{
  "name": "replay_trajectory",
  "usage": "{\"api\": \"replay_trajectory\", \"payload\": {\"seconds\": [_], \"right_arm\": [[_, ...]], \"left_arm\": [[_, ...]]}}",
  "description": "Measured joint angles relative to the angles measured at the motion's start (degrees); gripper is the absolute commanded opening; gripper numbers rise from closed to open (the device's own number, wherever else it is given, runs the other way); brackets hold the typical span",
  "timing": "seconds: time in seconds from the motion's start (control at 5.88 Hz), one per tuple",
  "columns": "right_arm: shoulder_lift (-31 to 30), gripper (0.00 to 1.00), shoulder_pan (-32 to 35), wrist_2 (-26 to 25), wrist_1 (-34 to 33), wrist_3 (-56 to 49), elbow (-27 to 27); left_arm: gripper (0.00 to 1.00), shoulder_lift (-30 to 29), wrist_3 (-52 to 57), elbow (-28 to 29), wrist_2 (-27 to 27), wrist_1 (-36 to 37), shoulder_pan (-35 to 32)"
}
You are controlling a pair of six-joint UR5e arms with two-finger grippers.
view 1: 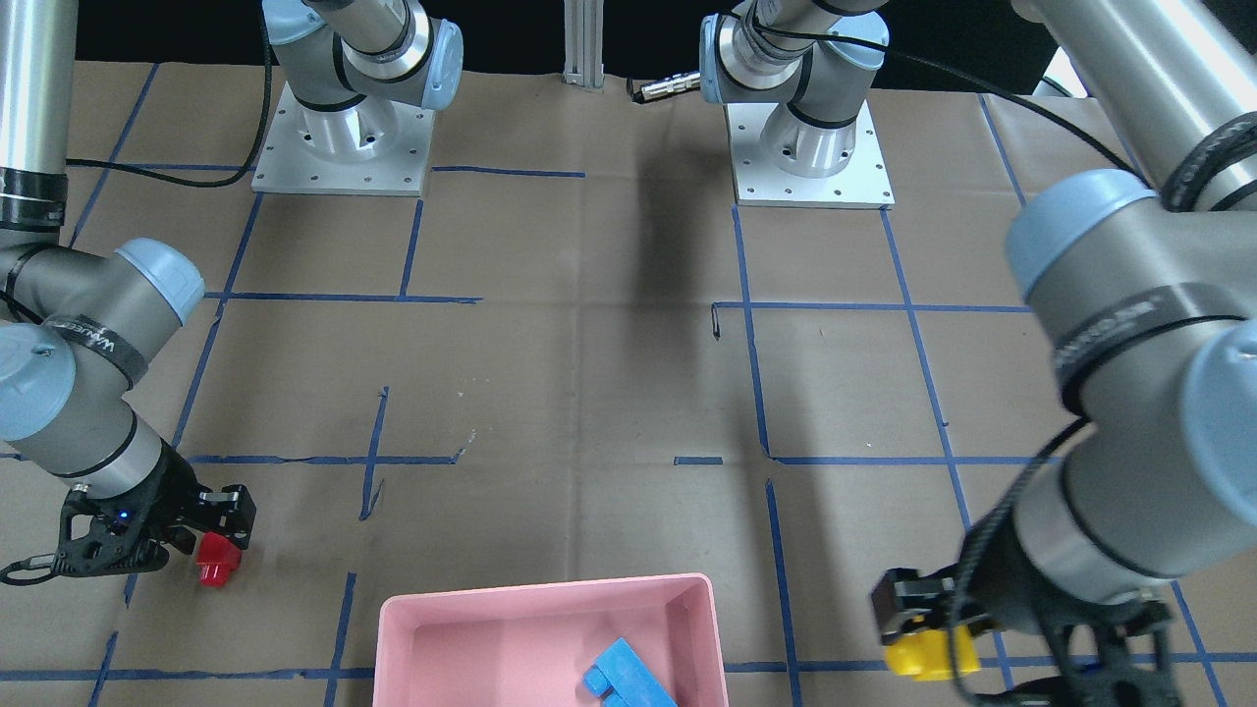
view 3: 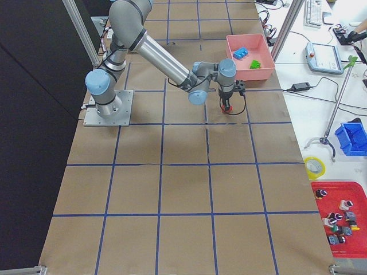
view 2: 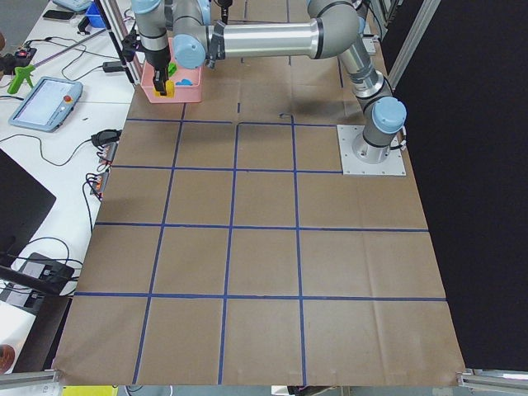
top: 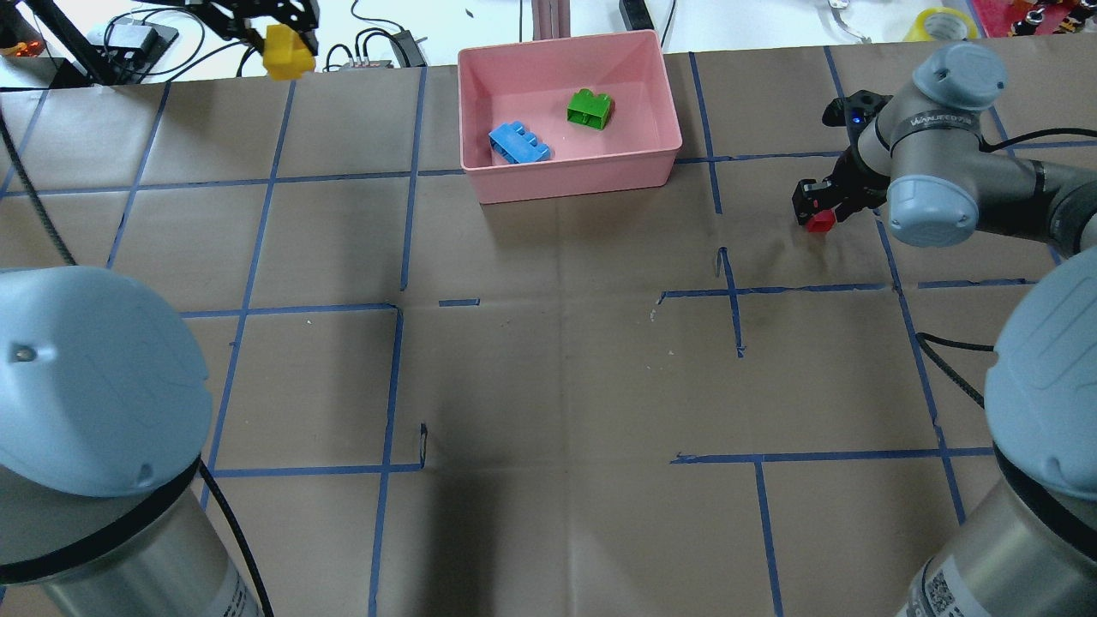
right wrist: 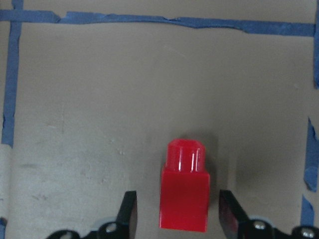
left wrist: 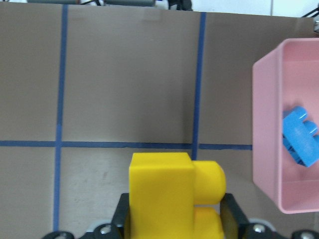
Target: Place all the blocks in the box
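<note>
The pink box point(top: 570, 176) stands at the table's far edge with the light blue block point(top: 518, 144) and the green block point(top: 590, 108) lying inside. The yellow block point(left wrist: 164, 189) hangs in the air to the left of the box, and my left gripper point(left wrist: 177, 221) is shut on it. On the brown paper to the right of the box rests the small red block point(right wrist: 183, 199). My right gripper point(right wrist: 178, 214) is low around it and open, with a gap on each side between the block and the fingers point(right wrist: 128, 216).
Blue tape lines grid the paper. Both arm bases point(view 1: 342, 137) stand at the robot's side. Cables and a power strip lie past the far edge behind the box, and a yellow tape roll point(top: 938, 21) sits at the far right.
</note>
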Motion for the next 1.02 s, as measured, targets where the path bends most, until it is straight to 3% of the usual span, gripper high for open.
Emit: {"api": "replay_trajectory", "payload": {"seconds": [0.34,0.51,0.68,0.85,1.02], "right_arm": [[0.89,0.64,0.01,-0.05,-0.08,-0.03,-0.21],[1.39,0.51,0.03,-0.05,-0.08,-0.06,-0.04],[1.63,0.32,0.05,-0.05,-0.04,-0.07,0.38],[1.63,0.09,0.05,-0.08,-0.02,-0.1,0.8],[1.55,0.05,0.04,-0.14,0.03,-0.2,0.97]], "left_arm": [[0.14,-6.98,-11.46,6.61,-2.31,0.68,-9.16],[0.17,-10.13,-14.37,7.72,-2.25,2.32,-11.95],[0.48,-12.83,-15.37,7.65,-1.3,4.56,-13.19],[0.92,-14.49,-15.4,7.5,0.87,5.8,-13.51],[0.99,-15.15,-15.35,7.41,2.61,7.43,-13.55]]}}
